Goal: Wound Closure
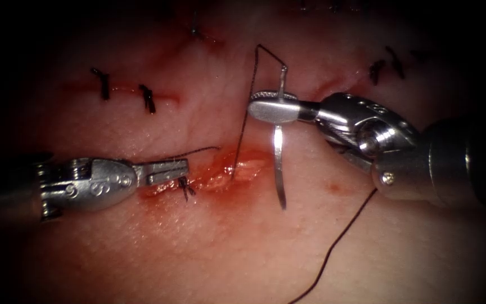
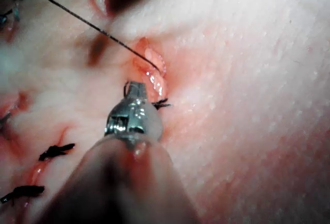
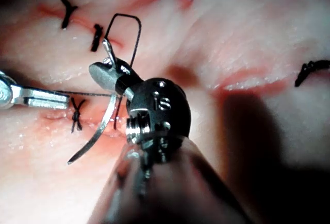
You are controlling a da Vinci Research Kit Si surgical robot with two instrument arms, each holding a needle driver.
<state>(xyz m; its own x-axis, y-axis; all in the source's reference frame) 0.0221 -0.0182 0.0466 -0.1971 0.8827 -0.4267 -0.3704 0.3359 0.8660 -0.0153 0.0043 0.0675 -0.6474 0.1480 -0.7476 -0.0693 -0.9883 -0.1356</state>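
1. At the far left of the tissue (image 1: 142, 242) an older cut is already closed with two dark stitches (image 1: 125, 90).
2. The left tool (image 1: 167, 170) reaches in level from the left, its shaft low and near the surface. Its jaws are closed, empty, beside a short end of thread (image 1: 201, 151) at the left end of the cut (image 1: 226, 171). That end lies along the far edge of the cut.
3. Just beside the left tool's tip, one knotted stitch (image 1: 185, 188) crosses the left end of the cut. So closure has begun here. To its right the cut lies open and wet with red fluid (image 1: 220, 180), and that stretch is left to close.
4. A long strand (image 1: 246, 118) rises from the middle of the cut, bends over at the far side, and comes down to the tail of the needle (image 1: 278, 152).
5. The needle is clear of the tissue and stands nearly upright, its point toward the near side, just right of the open part of the cut.
6. The right tool (image 1: 271, 108) comes in from the right with its wrist bent toward the left. Its jaws are closed on the needle about a third of the way from the tail.
7. More thread (image 1: 338, 242) trails over the near right tissue, and further stitches (image 1: 386, 65) sit at the far right.
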